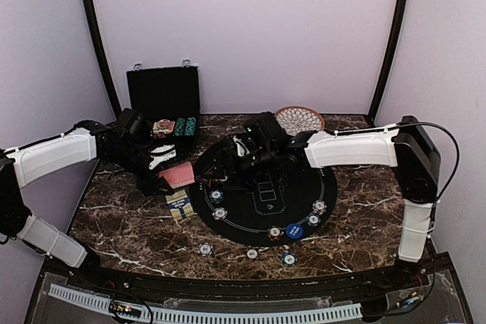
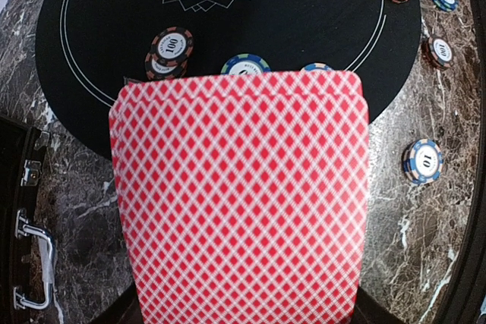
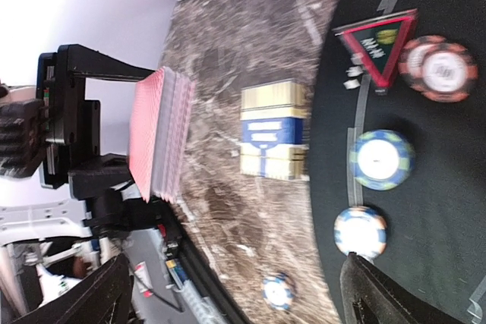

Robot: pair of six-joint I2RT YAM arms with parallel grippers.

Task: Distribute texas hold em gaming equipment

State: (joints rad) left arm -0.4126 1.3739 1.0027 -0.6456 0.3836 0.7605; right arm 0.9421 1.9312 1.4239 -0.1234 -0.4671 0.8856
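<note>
My left gripper (image 1: 171, 170) is shut on a deck of red-backed playing cards (image 1: 180, 176) and holds it above the marble, just left of the black round mat (image 1: 262, 210). The deck (image 2: 239, 195) fills the left wrist view and hides the fingers. My right gripper (image 1: 224, 166) hovers over the mat's left edge, open and empty, its fingers (image 3: 383, 297) spread wide and facing the deck (image 3: 159, 134). Striped chips (image 1: 216, 196) lie on the mat, and others (image 1: 206, 249) lie on the table. A blue marker button (image 1: 295, 231) and a red-triangle marker (image 3: 377, 39) sit on the mat.
A yellow and blue card box (image 1: 179, 205) lies on the marble beside the mat and also shows in the right wrist view (image 3: 273, 130). The black hinged case (image 1: 163, 104) stands open at the back left with chips inside. A patterned plate (image 1: 299, 119) is behind the mat.
</note>
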